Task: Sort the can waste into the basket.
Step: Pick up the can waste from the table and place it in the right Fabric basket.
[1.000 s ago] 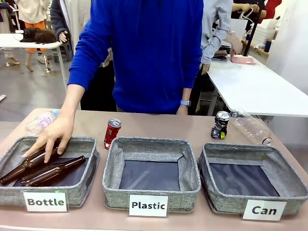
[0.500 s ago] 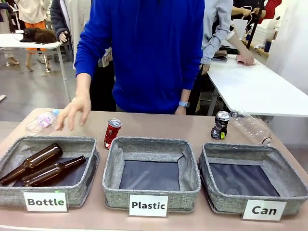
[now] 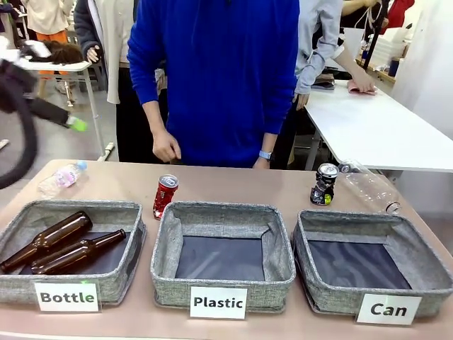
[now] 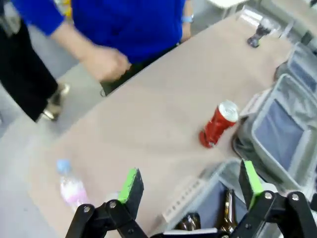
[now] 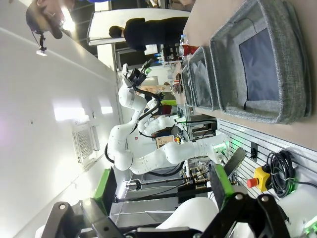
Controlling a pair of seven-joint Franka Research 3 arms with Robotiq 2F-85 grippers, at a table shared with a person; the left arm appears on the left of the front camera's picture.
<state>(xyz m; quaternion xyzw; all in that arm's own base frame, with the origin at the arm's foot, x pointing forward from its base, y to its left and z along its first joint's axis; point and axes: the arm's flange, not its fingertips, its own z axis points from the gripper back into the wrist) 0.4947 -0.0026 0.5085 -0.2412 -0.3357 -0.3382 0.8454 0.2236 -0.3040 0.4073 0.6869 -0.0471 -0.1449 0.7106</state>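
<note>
A dented red can (image 3: 165,195) stands on the table just behind the gap between the Bottle and Plastic baskets. A black can (image 3: 325,184) with yellow-green marks stands behind the grey basket labelled "Can" (image 3: 306,278), which holds nothing. My left gripper (image 3: 71,122) hangs blurred, high above the table's far left corner. In the left wrist view it (image 4: 190,183) is open and holds nothing, with the red can (image 4: 218,124) ahead of it and the black can (image 4: 257,35) far off. My right gripper (image 5: 163,186) is open, away from the table, with the Can basket (image 5: 290,64) at the upper right.
Two brown glass bottles (image 3: 60,246) lie in the Bottle basket (image 3: 127,280). The Plastic basket (image 3: 164,248) is in the middle. Clear plastic bottles lie at the back left (image 3: 62,177) and back right (image 3: 371,185). A person in blue stands at the far edge, hand (image 3: 166,146) off the table.
The person's hand left the Bottle basket and drew back to their body. My left arm has swung into the front view at the upper left.
</note>
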